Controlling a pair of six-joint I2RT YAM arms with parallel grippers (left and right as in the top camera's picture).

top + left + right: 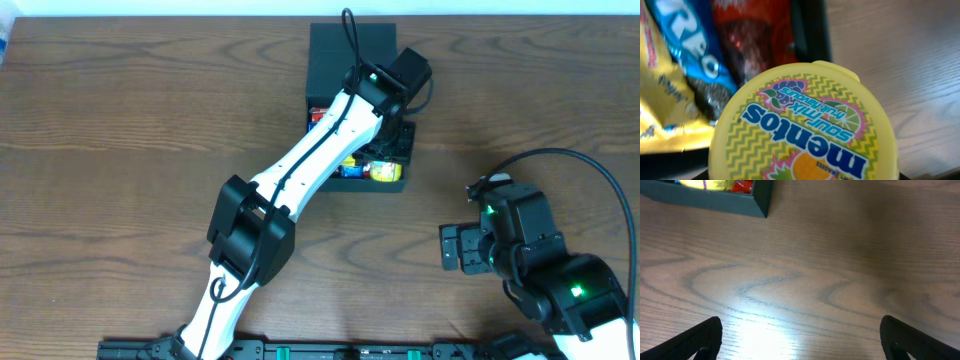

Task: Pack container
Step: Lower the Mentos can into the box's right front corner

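The dark teal container (392, 186) stands at the table's far middle, its flap lid (335, 55) open behind it. Snack packets lie inside: a blue one (690, 40), a red one (752, 35) and a gold one (660, 100). My left gripper (394, 148) reaches down over the container's front right corner. A yellow Mentos tub (805, 130) fills the left wrist view, hides the fingers and appears held; it also shows from overhead (383, 172). My right gripper (800, 342) is open and empty, low over bare table, right of the container's corner (760, 202).
The container wall (812, 30) runs between the snacks and the wooden table (900, 60). The right arm's black cable (590, 170) loops over the table's right side. A dark rail (330, 350) runs along the front edge.
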